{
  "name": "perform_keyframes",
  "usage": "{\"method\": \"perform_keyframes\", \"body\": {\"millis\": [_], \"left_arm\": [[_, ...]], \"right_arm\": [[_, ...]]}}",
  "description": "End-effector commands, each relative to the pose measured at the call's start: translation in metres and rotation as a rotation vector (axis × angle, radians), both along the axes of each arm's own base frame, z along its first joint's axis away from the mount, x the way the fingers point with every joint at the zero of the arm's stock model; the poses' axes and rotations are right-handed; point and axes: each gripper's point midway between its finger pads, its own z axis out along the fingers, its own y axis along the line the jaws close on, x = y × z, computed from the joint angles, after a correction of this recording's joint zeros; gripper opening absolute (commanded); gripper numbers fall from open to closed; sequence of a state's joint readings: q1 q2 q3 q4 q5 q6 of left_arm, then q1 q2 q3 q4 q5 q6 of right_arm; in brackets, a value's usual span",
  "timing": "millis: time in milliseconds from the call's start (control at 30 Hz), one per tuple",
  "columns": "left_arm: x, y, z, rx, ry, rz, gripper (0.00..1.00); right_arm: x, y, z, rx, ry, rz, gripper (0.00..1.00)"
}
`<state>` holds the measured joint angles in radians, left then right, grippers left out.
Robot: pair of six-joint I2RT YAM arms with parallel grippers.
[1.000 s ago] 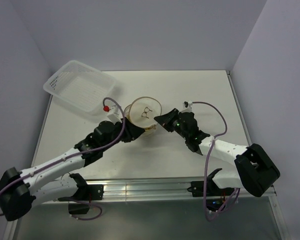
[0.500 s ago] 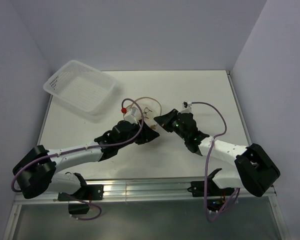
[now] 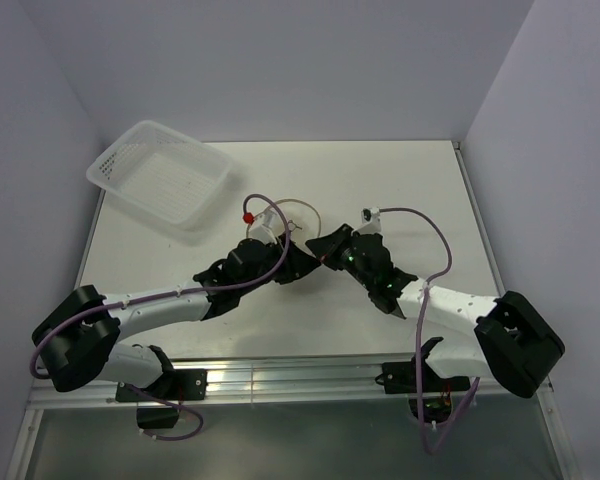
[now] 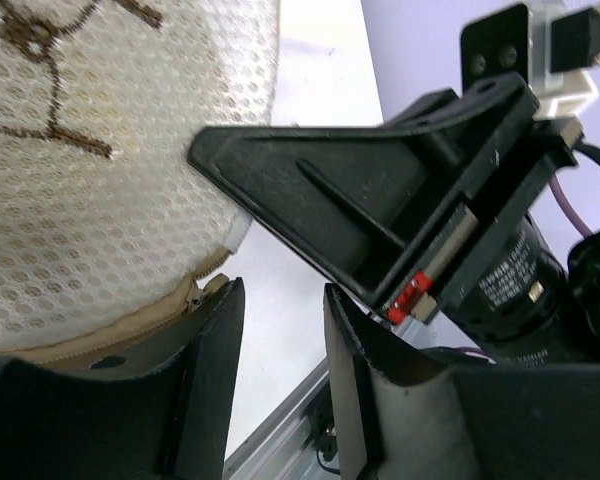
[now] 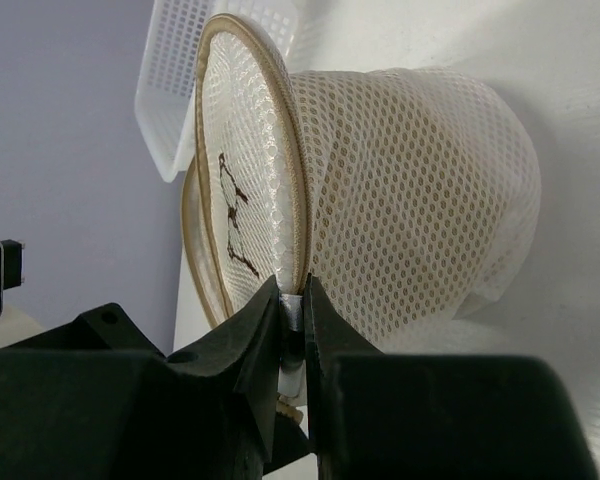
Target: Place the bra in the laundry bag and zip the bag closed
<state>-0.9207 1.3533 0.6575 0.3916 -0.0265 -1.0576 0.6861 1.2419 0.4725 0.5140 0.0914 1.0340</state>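
1. Laundry bag [image 3: 298, 215] stands upright near the middle of the table [image 3: 400, 190], held by my right gripper. Its round lid [image 5: 245, 180] stands ajar from the mesh drum.
2. My right gripper [image 5: 292, 290] is pinched almost closed at the tan hoop rim on a small silvery piece that I take to be the zipper pull [image 5: 292, 318]. Only a sliver of gap shows between the fingers.
3. My left gripper [image 4: 278, 300] is parted with nothing between its fingers. One finger sits just beside the tan zip tape [image 4: 130, 330] at the edge of the bag, and the right gripper's black body is close on the other side.
4. I judge the step in hand to be the zipping. The pull has to run round the hoop without the bag turning with it.
5. To do it well, I should close the left fingers on the tape or rim just behind the pull, so the right has something to draw against.
6. I should lead the pull along the curve of the hoop, not straight off it. Otherwise the soft mesh may bunch, or the pull may slip from so thin a pinch.
7. The drum's mesh is translucent, yet I cannot tell whether the bra is inside. I see nothing poking out at the gap under the lid.
8. A white perforated basket [image 3: 120, 160] sits at the far left of the table, well apart from the bag, and takes no part in this step.
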Motion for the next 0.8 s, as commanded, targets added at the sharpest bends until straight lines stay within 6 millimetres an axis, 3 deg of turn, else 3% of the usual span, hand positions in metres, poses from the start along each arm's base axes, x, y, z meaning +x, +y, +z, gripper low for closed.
{"method": "perform_keyframes", "body": {"millis": [0, 333, 533, 767], "left_arm": [[0.009, 0.001, 0.018, -0.041, -0.051, 0.048, 0.43], [0.002, 0.01, 0.0, -0.012, -0.013, 0.06, 0.4], [0.0, 0.017, -0.005, 0.001, 0.004, 0.077, 0.43], [0.007, 0.013, 0.012, -0.043, -0.038, 0.091, 0.47]], "right_arm": [[0.001, -0.004, 0.015, -0.023, -0.08, -0.033, 0.04], [-0.002, -0.007, 0.016, -0.051, -0.107, -0.055, 0.03], [-0.001, -0.007, 0.017, -0.05, -0.117, -0.06, 0.03], [-0.004, -0.006, 0.016, -0.061, -0.126, -0.047, 0.01]]}}
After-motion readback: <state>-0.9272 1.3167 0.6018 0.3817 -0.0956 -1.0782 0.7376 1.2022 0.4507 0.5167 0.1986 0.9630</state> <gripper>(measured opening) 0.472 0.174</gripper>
